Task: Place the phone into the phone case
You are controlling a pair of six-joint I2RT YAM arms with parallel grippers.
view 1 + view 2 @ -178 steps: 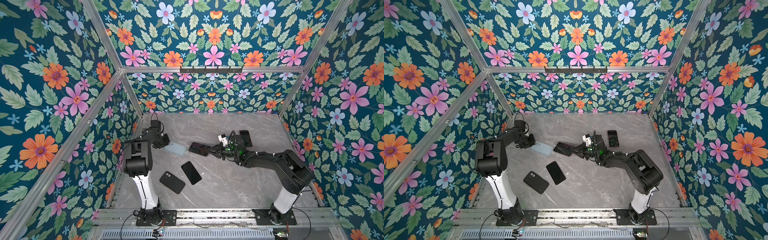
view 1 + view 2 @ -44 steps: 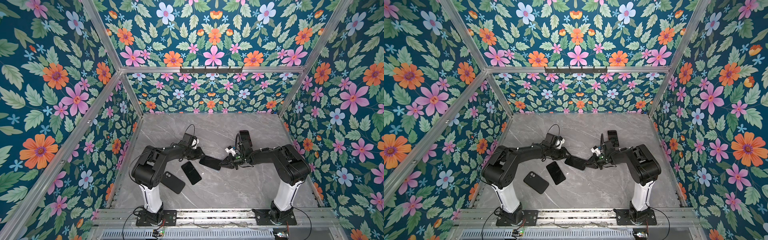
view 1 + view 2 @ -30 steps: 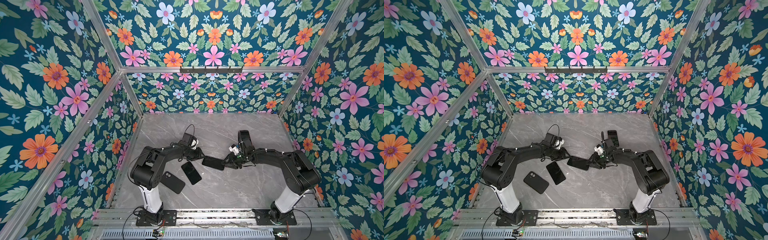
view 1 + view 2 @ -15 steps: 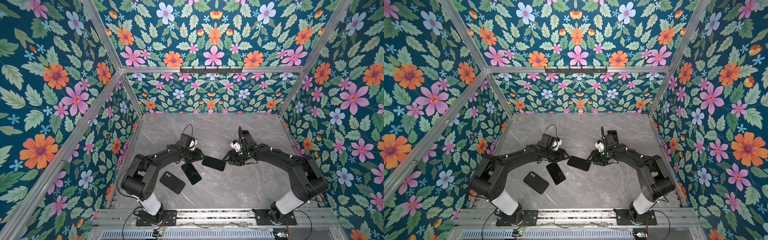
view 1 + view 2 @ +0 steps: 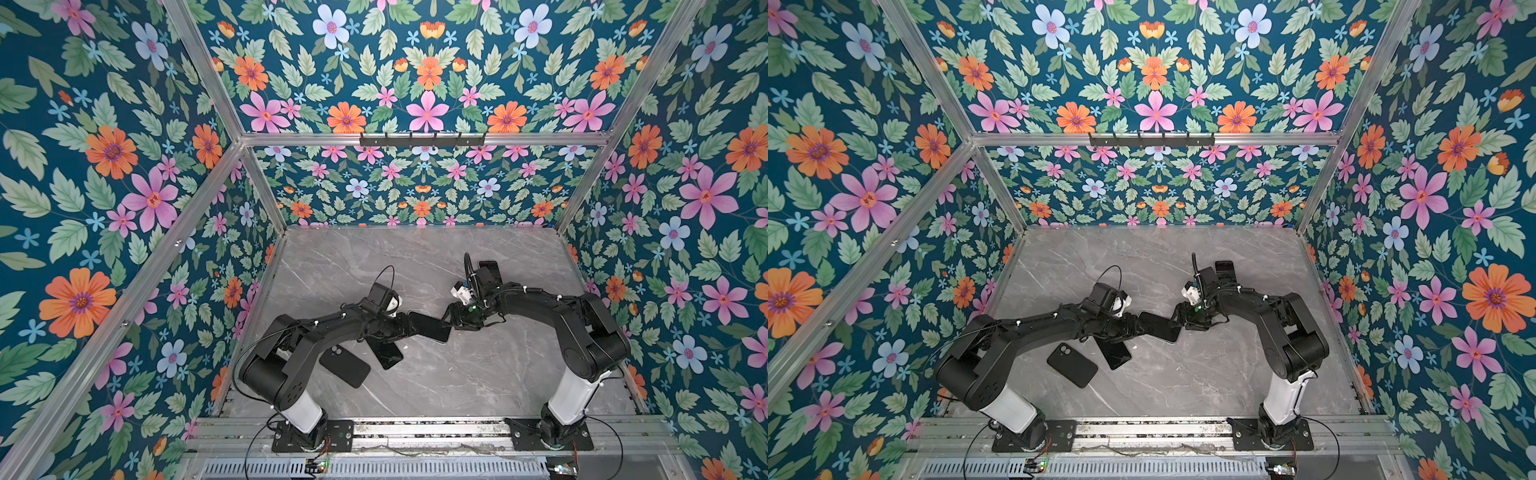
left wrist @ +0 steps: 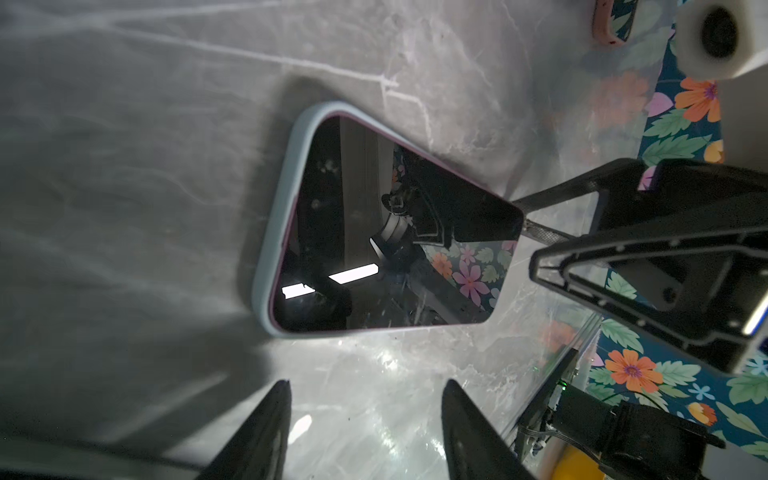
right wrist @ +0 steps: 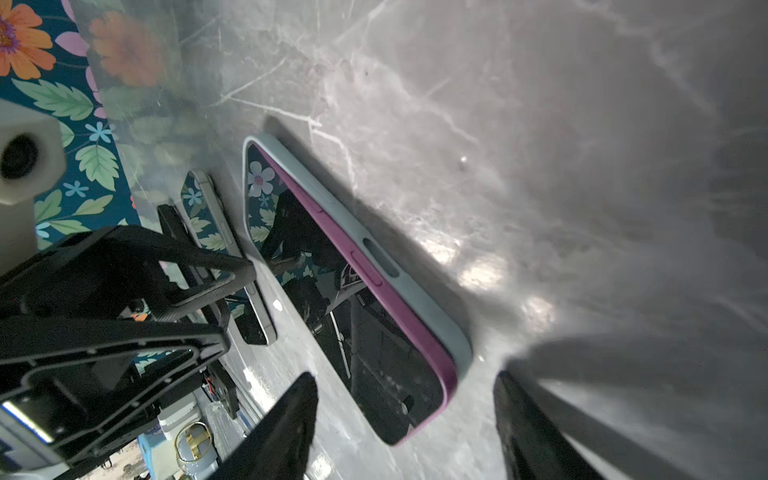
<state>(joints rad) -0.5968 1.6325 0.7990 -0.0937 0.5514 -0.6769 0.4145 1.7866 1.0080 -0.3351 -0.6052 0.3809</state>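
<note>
Our left gripper [image 5: 407, 326], 9 o'clock of the phone [image 5: 430, 328], and right gripper [image 5: 451, 322], 3 o'clock, stand released; an unseated edge may spring from the phone case [image 7: 430, 322].

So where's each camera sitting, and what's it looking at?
Both top views: high over the front, looking down at the table; left arm and right arm show whole, left gripper and right gripper flanking the phone.
Left wrist: on the left arm, looking along its open fingers at the phone; the right gripper faces it.
Right wrist: on the right arm, looking the opposite way; own fingers and the left gripper show.
Shared: the phone in its case.
</note>
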